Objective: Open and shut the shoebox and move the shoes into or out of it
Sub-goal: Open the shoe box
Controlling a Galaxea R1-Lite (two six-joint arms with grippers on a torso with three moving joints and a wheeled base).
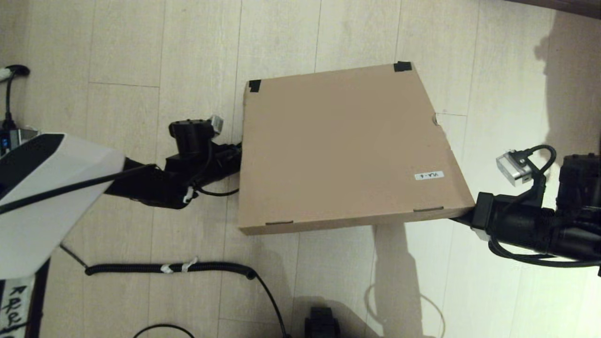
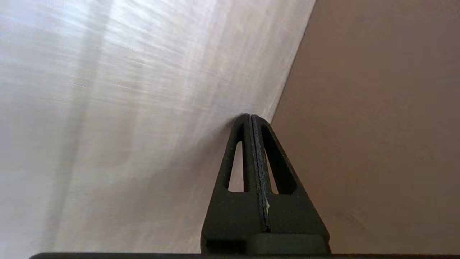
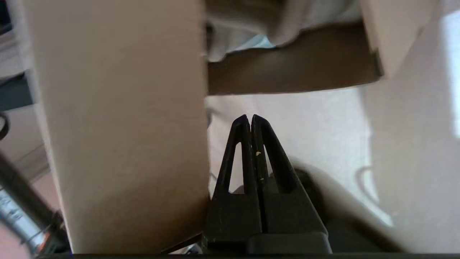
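Observation:
The brown shoebox (image 1: 342, 141) sits on the floor with its lid tilted up toward me, black tape (image 1: 402, 66) on the two far corners and a white label (image 1: 429, 175) near the front. My left gripper (image 2: 251, 117) is shut with nothing in it, its tip where the box's left side meets the floor. Under the lid's near right corner, my right gripper (image 3: 250, 117) is also shut, pressing against the lid's brown panel (image 3: 122, 126). Past it, a pale blurred shape (image 3: 244, 32) lies inside the box; I cannot tell whether it is the shoes.
Pale wood-plank floor (image 1: 141, 56) surrounds the box. A coiled black cable (image 1: 169, 268) runs along the floor in front left. A black part (image 1: 321, 321) stands at the bottom middle. My white body shell (image 1: 42, 188) fills the left edge.

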